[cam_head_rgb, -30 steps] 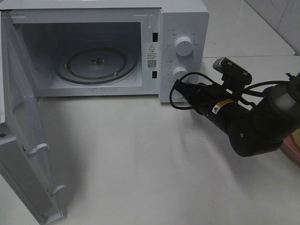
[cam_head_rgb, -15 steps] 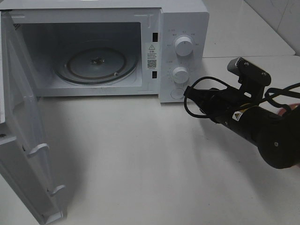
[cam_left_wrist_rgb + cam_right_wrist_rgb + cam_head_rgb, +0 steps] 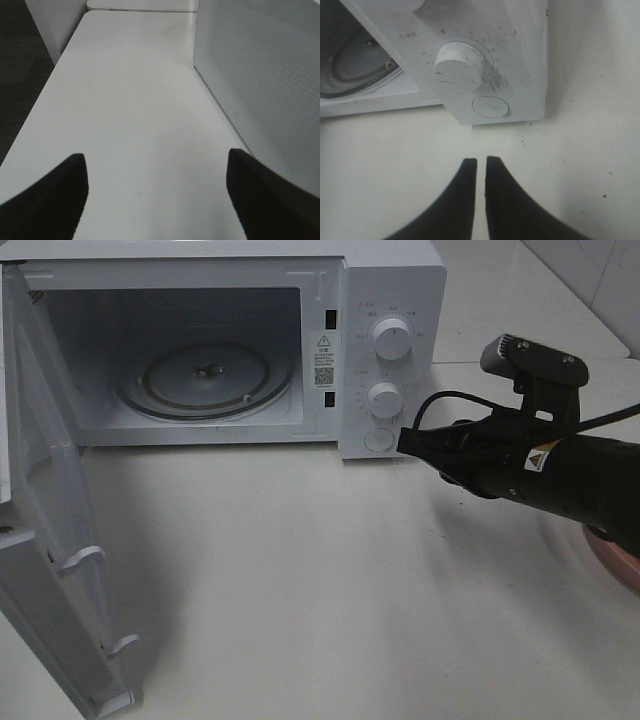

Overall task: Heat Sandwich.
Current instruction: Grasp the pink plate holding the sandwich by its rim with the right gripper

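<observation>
The sandwich is out of view. A white microwave (image 3: 390, 280) stands at the back with its door (image 3: 50, 540) swung open to the left. Its glass turntable (image 3: 205, 375) is bare. My right gripper (image 3: 408, 438) hovers low over the table, just in front of the round button (image 3: 378, 440) under the two knobs. In the right wrist view, the right gripper (image 3: 481, 162) has its dark fingers a thin slit apart with nothing between them. My left gripper (image 3: 155, 200) is spread wide and empty over bare table beside a perforated white panel (image 3: 260, 85).
The rim of a round pink plate (image 3: 622, 562) shows at the right edge, partly behind my right arm. The lower knob (image 3: 459, 62) and button (image 3: 490, 106) lie straight ahead of the right fingers. White tabletop (image 3: 300, 570) stretches in front of the microwave.
My right arm has shifted only slightly to the right, still by the microwave's control panel. Its fingers, pressed together before, now stand a slit apart. The microwave is unchanged.
</observation>
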You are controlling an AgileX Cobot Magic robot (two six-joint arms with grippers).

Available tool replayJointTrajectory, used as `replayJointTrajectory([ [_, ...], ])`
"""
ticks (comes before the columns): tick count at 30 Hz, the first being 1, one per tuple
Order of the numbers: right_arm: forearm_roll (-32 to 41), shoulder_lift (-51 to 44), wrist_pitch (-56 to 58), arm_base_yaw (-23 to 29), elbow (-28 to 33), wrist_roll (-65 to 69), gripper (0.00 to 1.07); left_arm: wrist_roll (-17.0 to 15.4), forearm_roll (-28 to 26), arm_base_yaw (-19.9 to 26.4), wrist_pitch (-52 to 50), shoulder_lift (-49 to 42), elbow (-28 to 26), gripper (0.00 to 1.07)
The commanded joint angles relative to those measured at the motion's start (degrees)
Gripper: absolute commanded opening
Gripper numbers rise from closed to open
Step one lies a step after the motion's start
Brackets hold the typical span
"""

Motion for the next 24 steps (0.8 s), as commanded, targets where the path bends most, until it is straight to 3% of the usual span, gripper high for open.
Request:
replayJointTrajectory([
  [1, -2.29, -3.67, 5.84, -0.4, -0.06, -4.3, 0.17, -0.06, 0.34, 0.06, -1.03, -0.97, 0.17, 0.74],
  [9, -5.44, -8.65, 23.26, -0.4, -3.61, -5.79, 0.4, -0.06, 0.34, 0.06, -1.03, -0.97, 0.17, 0.74],
  [18, -11.4, -9.91, 52.2, -0.4, -16.1, -5.9, 0.62, -0.06, 0.34, 0.06, -1.03, -0.97, 0.17, 0.74],
  [24, -14.84, -9.91, 64.63, -0.4, -22.98, -5.9, 0.69, -0.06, 0.34, 0.06, -1.03, -0.97, 0.17, 0.74],
])
